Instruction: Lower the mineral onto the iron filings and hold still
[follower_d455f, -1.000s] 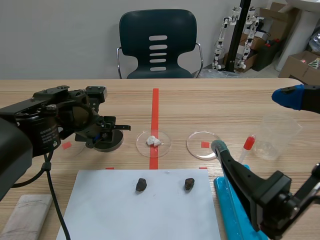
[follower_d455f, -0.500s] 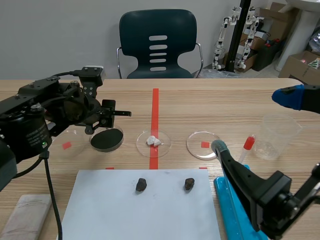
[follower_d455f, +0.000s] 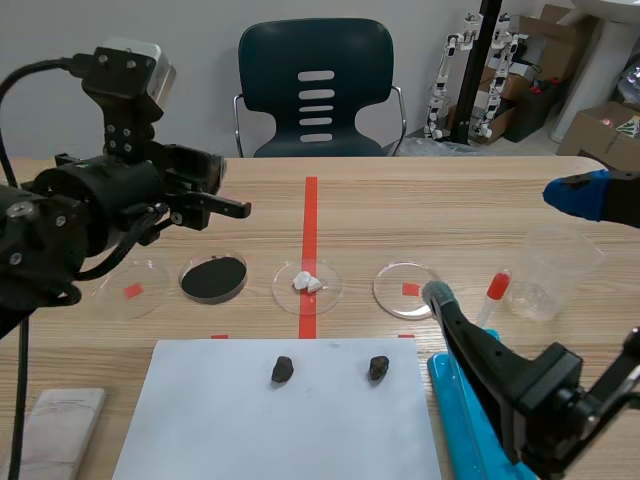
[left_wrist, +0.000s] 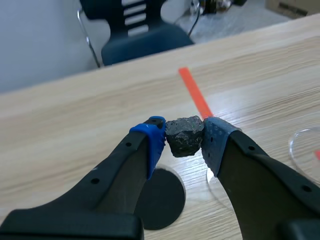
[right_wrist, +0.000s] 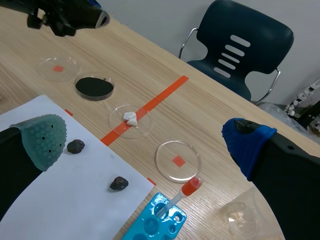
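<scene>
Pinching the mineral between the blue pads, your left gripper has that dark lump squarely at the fingertips, and the hold looks secure. Move outward and there's the dish of iron filings, lying on the table below the gripper, partly hidden by one finger. From the scene view, the gripper hangs well above the wood, with the black dish down beneath it and a touch nearer you. So you're lifting away from the dish, I'd say: mineral in hand, the lowering already done. What's next calls for keeping the lump up off the dish and turning it to view, keeping the pinch on and freezing there. Your right gripper hangs high on its own side, fingers spread wide, holding nothing.
</scene>
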